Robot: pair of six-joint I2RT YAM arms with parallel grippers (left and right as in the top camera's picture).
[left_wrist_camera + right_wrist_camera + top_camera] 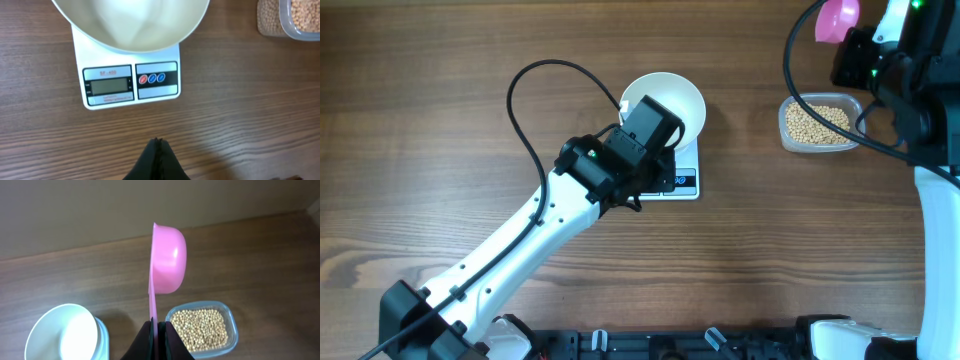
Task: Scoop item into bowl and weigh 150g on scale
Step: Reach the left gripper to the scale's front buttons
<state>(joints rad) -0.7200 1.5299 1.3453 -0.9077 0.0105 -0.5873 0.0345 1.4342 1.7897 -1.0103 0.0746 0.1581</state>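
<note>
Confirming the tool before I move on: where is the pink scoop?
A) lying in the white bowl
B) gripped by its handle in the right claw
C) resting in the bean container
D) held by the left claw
B: the right claw is shut on the thin handle of the pink scoop, its cup held apart from the container of beans.

White arm links (525,232), black wrist housing (620,160), looping black cable (555,64)
</note>
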